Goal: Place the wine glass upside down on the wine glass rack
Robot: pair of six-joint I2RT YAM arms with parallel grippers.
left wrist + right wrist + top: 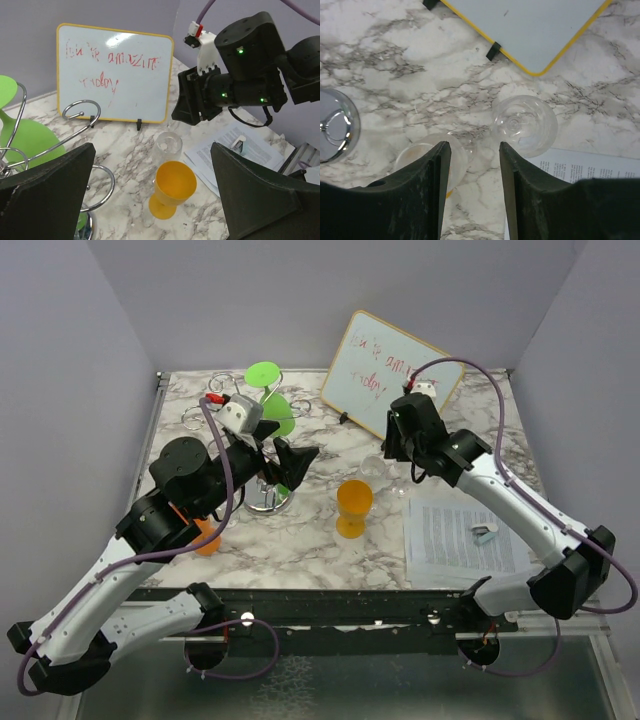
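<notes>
Right hand [471, 150] hovers spread over the worktop [395, 60], the clear wine glass [524, 125] upright just beside my fingers [520, 190], not between them, well apart from the wine glass rack [268, 500] on the left. I judge this the reach: next, centre on the glass and close.

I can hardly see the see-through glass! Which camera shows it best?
Right wrist: the clear wine glass sits whole, seen from above. Left wrist shows it partly behind the orange goblet; top view, faint.

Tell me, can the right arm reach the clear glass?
Probably yes: the right gripper hangs open above the clear glass, nothing between them, though the orange glass stands close by.
</notes>
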